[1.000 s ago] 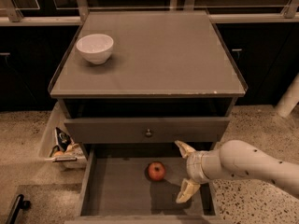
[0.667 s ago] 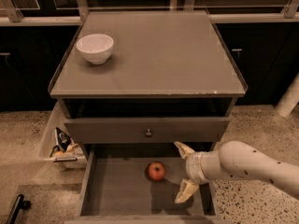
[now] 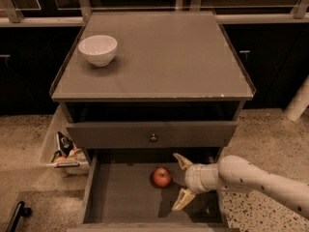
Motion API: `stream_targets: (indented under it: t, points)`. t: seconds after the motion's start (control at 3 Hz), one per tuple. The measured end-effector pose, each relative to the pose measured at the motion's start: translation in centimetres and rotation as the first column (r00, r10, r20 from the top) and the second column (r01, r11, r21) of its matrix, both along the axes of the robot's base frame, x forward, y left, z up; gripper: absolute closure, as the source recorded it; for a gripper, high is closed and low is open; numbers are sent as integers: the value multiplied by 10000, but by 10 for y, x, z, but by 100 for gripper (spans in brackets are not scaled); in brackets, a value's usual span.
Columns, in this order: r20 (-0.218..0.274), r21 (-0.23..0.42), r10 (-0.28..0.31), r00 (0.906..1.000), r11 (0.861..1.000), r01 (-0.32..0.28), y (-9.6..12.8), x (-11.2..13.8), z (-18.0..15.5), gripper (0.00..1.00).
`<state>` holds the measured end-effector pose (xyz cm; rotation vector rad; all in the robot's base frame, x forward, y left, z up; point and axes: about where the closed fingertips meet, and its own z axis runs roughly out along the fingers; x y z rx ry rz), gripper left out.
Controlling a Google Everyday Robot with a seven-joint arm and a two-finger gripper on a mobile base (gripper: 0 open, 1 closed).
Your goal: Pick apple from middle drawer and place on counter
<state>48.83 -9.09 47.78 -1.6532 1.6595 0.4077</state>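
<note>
Change: gripper has edged slightly closer to the apple and moved clearly lower; the apple, bowl and drawers lie as before.
Gripper: two pale yellowish fingers on a white wrist, inside the open drawer below the right half of the counter's front edge. They are spread wide with nothing between them.
Arm: thick white speckled arm comes in from the lower right and is cut off by the right edge.
Apple: small round red apple rests on the drawer floor, below the middle of the counter's front edge, just left of the open fingers and not held. Neither fingertip touches it.
Middle drawer: wide shallow grey-brown drawer box, pulled out. Its rear is hidden under the drawer above, its front is cut off at the bottom, and its right part lies under the gripper and its shadow.
Upper drawer: grey-brown front panel with a small round knob, just below the front edge.
Counter: flat grey-brown rectangular top with a thin pale rim; small chips show near the front right corner.
Bowl: white round bowl stands upright near the far left corner.
Side bin: pale bin beside the left edge, holding packets too small to identify.
Floor: speckled terrazzo.
</note>
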Motion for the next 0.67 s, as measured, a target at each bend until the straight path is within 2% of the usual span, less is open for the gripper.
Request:
stream_targets:
  t: [0.33, 0.67]
  points:
    - [-274, 1011, 369, 9989, 9943, -339, 13, 10, -34, 0]
    - [-442, 1476, 576, 9974, 9878, -505, 22, 20, -55, 0]
